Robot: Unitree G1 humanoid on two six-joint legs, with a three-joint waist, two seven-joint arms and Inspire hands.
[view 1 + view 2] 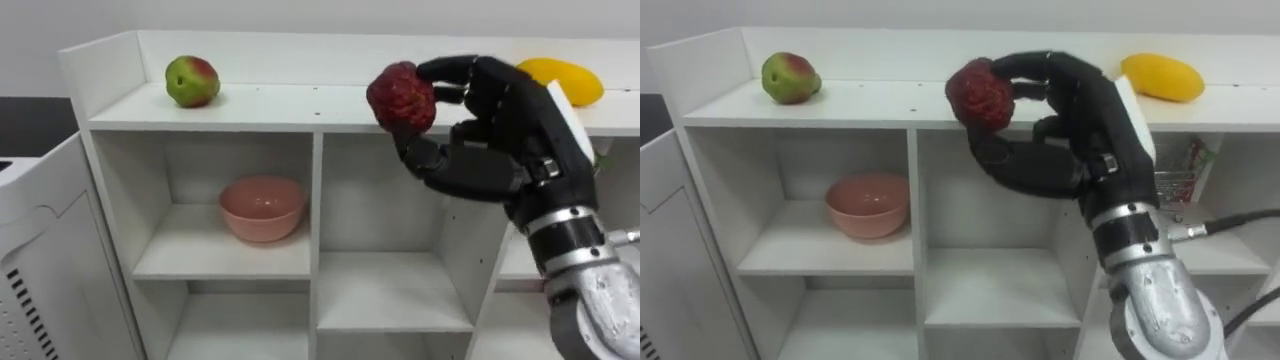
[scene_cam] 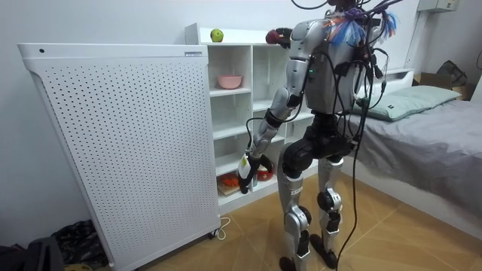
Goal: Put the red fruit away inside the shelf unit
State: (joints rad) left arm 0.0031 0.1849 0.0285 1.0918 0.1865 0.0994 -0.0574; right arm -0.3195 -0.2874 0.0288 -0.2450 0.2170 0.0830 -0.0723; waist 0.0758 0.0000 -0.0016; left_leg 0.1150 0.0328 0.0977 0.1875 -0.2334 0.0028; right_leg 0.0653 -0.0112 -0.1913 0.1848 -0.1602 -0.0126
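R. hand (image 1: 500,130) is raised at the top of the shelf unit (image 1: 316,200). Its fingers and thumb are curled round a dark red fruit (image 1: 402,97) and pinch it from the right side and from below. The fruit is at the front edge of the top board, over the middle column. I cannot tell whether it touches the board.

In the room view the robot stands upright, close in front of the shelves. A tall white panel with small holes (image 2: 113,143) is on the room view's left and a bed (image 2: 429,143) on its right. L. arm hangs down, and the l. hand (image 2: 245,172) is low, near the lower shelves; its fingers cannot be read.

The shelf unit is white w. open compartments. A pink bowl (image 1: 262,208) stands in the upper left compartment. On the top board a yellow fruit (image 1: 560,80) lies at the right, partly behind the hand. An apple (image 1: 192,81), green and red, sits at the left, well apart from the red fruit.
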